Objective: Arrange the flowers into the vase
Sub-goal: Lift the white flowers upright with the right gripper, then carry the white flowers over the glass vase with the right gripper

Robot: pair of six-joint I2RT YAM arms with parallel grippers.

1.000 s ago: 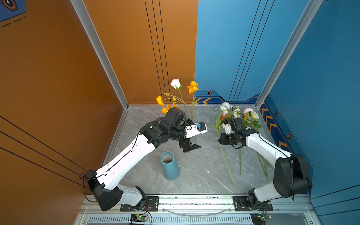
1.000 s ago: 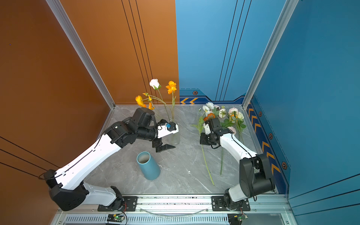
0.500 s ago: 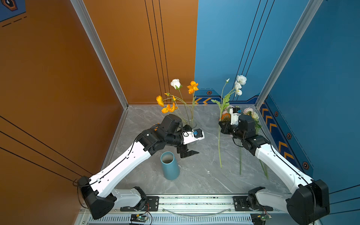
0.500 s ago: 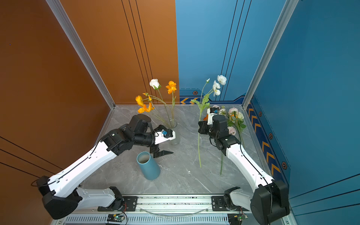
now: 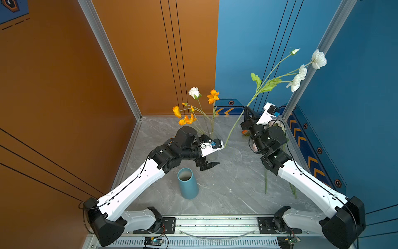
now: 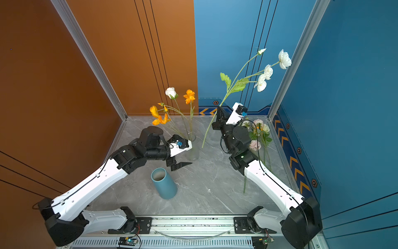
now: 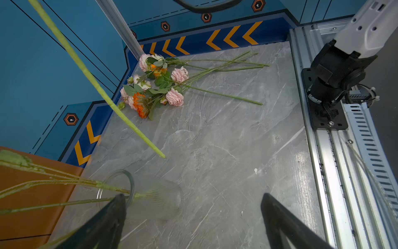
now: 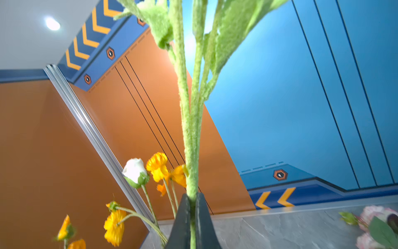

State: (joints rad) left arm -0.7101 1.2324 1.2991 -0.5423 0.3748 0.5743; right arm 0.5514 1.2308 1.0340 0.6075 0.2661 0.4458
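My right gripper (image 5: 247,108) (image 6: 219,110) (image 8: 192,199) is shut on the green stem of a white-bloomed flower (image 5: 270,83) (image 6: 239,85) (image 8: 189,129). It holds the flower tilted high over the table. The stem's lower end hangs close to the clear glass vase (image 5: 212,155) (image 6: 193,152) (image 7: 155,196). The vase holds a white rose and orange blooms (image 5: 193,92) (image 6: 189,96) (image 8: 134,170). My left gripper (image 5: 210,165) (image 6: 182,165) (image 7: 192,196) is open and empty just beside the vase. More flowers (image 7: 159,86) (image 6: 257,133) lie in a pile at the back right.
An empty blue cylinder vase (image 5: 187,183) (image 6: 163,183) stands in front of my left gripper. Orange and blue walls close in the marble table (image 5: 226,183) on three sides. A metal rail (image 5: 215,222) runs along the front edge.
My right gripper has lifted the white-bloomed flower off the pile and swung it upward and right, blooms now high. My left gripper has barely moved beside the glass vase.
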